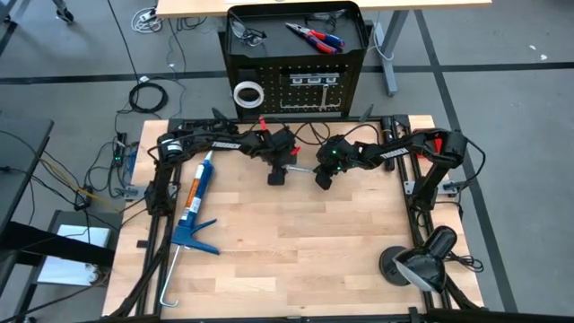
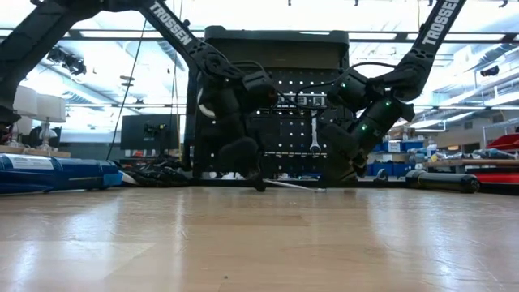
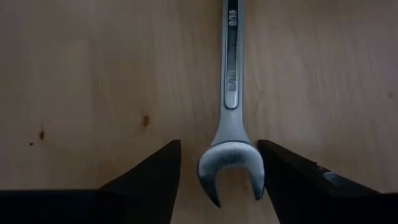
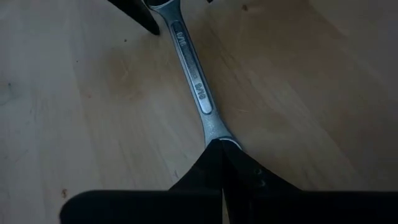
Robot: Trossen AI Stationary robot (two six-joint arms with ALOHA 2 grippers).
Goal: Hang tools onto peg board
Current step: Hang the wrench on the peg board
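Note:
A silver wrench (image 1: 300,169) held by my right gripper slants up off the wooden table between my two grippers, in front of the black peg board (image 1: 291,85). My left gripper (image 3: 217,180) is open; its fingers stand on either side of the wrench's open-jaw end (image 3: 229,165). My right gripper (image 4: 221,144) is shut, its tips on the wrench's other end. Another wrench (image 2: 315,134) hangs on the board. Red-and-blue pliers (image 1: 314,38) and safety glasses (image 1: 247,34) lie in the board's top tray. My right gripper's shut fingertips (image 4: 211,163) sit on the wrench's end opposite the open jaw (image 4: 214,132), coming slanting from above and the table's right. The fingers hide that end. They pinch it. The shaft slants up off the table toward my left gripper.
A big blue caulking gun (image 1: 195,202) lies along the table's left side. A black lamp (image 1: 417,260) stands at the near right corner. A white tape roll (image 1: 247,92) hangs on the board's left part. Bare wood lies toward the near edge.

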